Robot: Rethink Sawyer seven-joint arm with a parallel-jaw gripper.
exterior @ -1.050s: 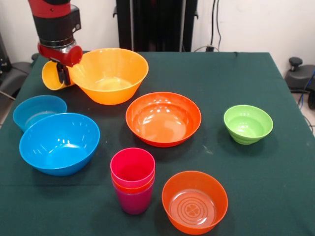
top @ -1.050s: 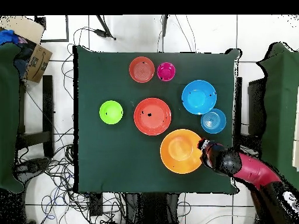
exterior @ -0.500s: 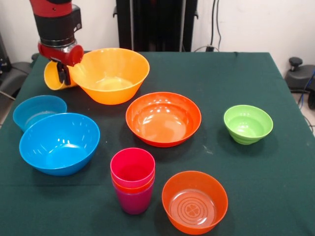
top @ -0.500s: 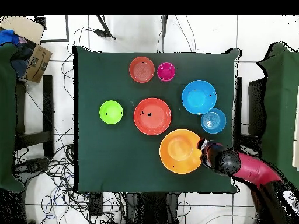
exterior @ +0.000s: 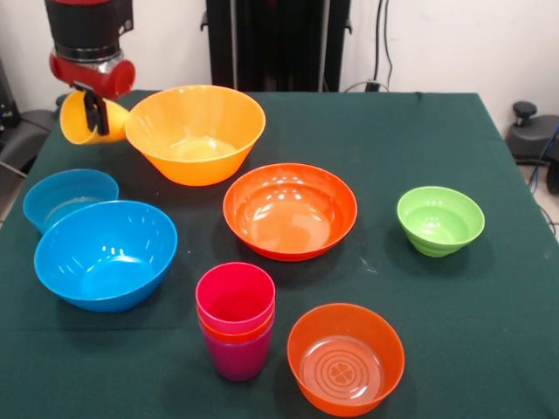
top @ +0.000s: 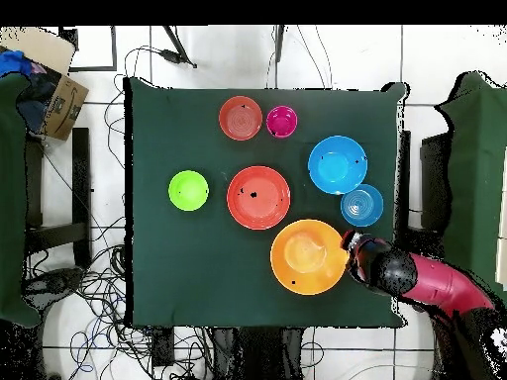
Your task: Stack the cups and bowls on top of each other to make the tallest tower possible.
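So far you have three cups nested as the tower [exterior: 236, 319], the claw [exterior: 91, 112] clamped on the yellow cup [exterior: 79, 119] far left, and six bowls unstacked.

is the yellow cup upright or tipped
Tipped. The yellow cup hangs from the gripper with its mouth facing sideways, clear of the table.
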